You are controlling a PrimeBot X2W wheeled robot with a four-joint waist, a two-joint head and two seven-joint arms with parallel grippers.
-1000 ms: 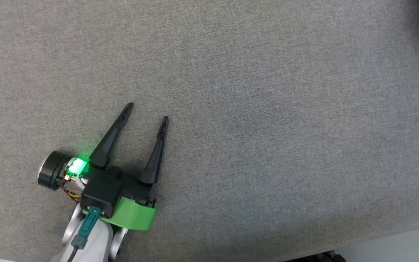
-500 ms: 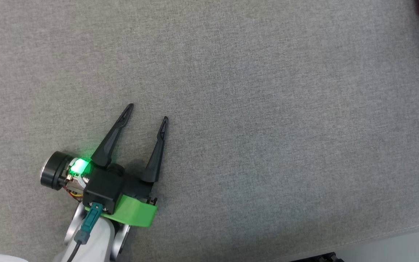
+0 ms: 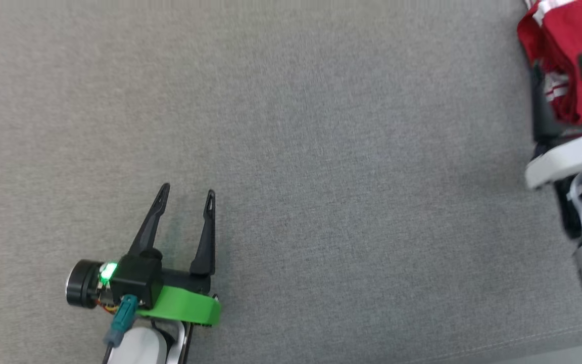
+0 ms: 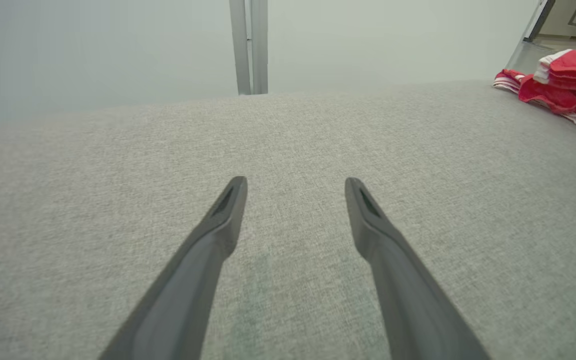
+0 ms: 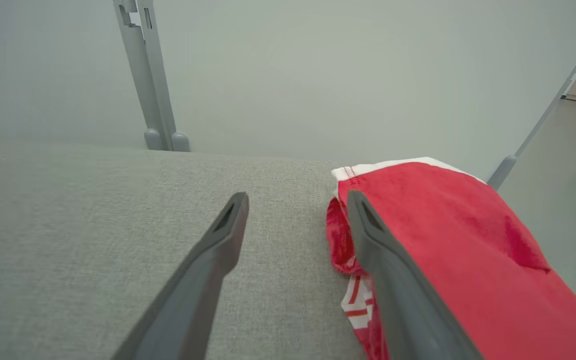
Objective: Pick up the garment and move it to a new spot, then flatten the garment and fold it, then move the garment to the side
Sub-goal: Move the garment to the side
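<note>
Garment (red, white-trimmed, bunched) lies free just ahead of the right end effector, spread wide and empty like the left end effector well apart from it, so setting-aside seems finished, and the next move calls for backing away without snagging cloth.

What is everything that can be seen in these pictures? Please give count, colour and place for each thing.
Garment: one, red with white stripes, heaped at the right end of the surface.
Surface: one, grey fabric, under everything.
Frame posts: two, pale grey, beyond the surface's far edge.
Wall: one, pale, behind the posts.
Left gripper: one, dark fingers, open, over bare surface at the lower left of the head view.
Green bracket: one, bright green, on the left wrist.
Right gripper: one, dark fingers, open, at the garment's edge.
</note>
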